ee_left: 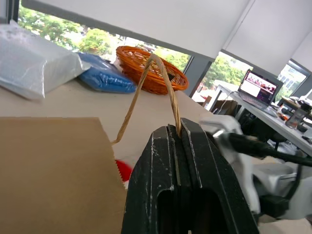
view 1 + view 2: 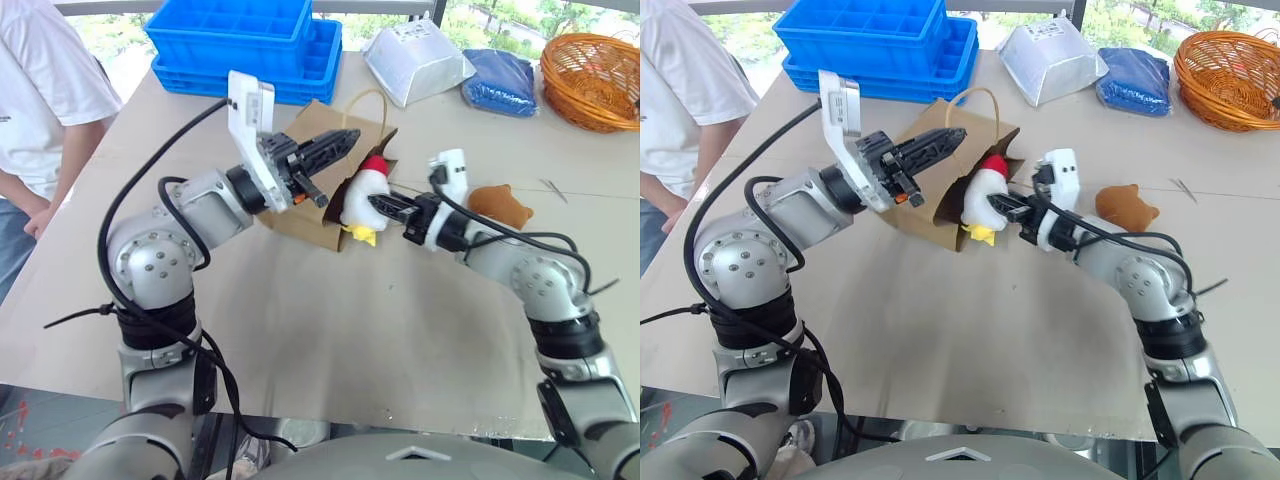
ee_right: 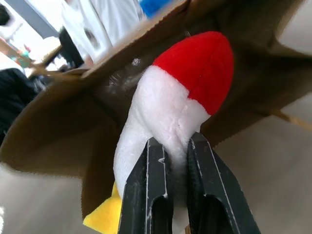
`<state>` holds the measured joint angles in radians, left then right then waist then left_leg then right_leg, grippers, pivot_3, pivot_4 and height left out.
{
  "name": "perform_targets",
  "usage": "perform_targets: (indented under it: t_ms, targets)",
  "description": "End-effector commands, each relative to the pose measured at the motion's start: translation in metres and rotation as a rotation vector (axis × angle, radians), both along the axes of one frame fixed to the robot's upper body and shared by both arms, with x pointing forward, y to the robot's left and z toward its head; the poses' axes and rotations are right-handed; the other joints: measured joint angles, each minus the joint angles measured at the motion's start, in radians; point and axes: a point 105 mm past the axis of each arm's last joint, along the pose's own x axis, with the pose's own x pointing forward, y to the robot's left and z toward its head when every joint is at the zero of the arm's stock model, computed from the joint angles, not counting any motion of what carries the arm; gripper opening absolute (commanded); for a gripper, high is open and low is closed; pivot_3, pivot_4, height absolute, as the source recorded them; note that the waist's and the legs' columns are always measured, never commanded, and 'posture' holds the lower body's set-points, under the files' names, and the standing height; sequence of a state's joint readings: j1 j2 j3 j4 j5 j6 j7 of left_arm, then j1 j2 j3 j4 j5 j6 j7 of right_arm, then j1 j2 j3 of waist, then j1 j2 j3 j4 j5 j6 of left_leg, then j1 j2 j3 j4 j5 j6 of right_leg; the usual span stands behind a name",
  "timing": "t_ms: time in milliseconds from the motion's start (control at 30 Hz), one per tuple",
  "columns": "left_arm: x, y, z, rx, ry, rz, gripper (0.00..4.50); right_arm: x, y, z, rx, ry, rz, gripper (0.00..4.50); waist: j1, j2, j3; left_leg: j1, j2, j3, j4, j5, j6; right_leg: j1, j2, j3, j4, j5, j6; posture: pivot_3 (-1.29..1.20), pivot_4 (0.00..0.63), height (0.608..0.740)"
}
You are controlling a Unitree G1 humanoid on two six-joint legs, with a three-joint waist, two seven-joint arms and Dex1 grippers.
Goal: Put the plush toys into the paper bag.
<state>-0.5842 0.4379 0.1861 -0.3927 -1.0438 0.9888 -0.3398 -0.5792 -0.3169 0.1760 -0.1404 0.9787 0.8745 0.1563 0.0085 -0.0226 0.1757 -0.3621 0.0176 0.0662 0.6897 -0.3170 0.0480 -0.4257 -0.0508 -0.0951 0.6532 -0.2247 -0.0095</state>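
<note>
The brown paper bag (image 2: 312, 222) lies tilted on the table with its mouth facing right. My left gripper (image 2: 350, 137) is shut on the bag's cord handle (image 1: 163, 83) and holds the upper edge up. The white chicken plush toy (image 2: 358, 198), with a red comb and yellow feet, sits at the bag's mouth, partly inside. My right gripper (image 3: 178, 144) is shut on its white body from the right. The brown furry plush toy (image 2: 500, 205) lies on the table behind my right forearm, untouched.
Stacked blue crates (image 2: 250, 40) stand at the back of the table. To their right are a white plastic bag (image 2: 415, 60), a blue bag (image 2: 500, 80) and an orange wicker basket (image 2: 595, 80). A person in a white shirt (image 2: 40, 100) stands at the left edge.
</note>
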Motion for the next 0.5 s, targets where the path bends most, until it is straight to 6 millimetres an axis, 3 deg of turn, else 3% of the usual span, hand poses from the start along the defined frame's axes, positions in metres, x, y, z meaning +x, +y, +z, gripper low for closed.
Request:
perform_targets:
  t_ms: [33,200,500]
  targets:
    - [-0.01,-0.006,0.01,-0.022,-0.051,-0.034,0.0,0.005,0.022,0.01,0.044,0.011,0.043,0.03,0.0,0.0,0.0,0.0,0.0,0.0,0.0,0.0,0.0,0.0,0.0,0.0,0.0,0.0,0.0,0.0,0.15,0.74]
    - [-0.013,0.004,0.001,-0.016,-0.022,0.001,0.0,-0.001,0.021,0.025,0.206,0.079,0.116,0.03,0.006,0.0,0.0,-0.002,0.0,-0.001,0.0,0.0,0.0,-0.001,-0.001,0.0,0.0,0.0,0.0,0.0,0.15,0.74]
    - [-0.02,0.007,-0.003,-0.053,0.018,-0.017,0.0,0.003,0.018,0.022,0.246,0.151,0.114,0.03,-0.006,0.0,0.0,-0.002,0.0,-0.001,0.0,0.0,0.0,-0.001,-0.001,0.0,0.001,0.0,0.0,0.0,0.15,0.74]
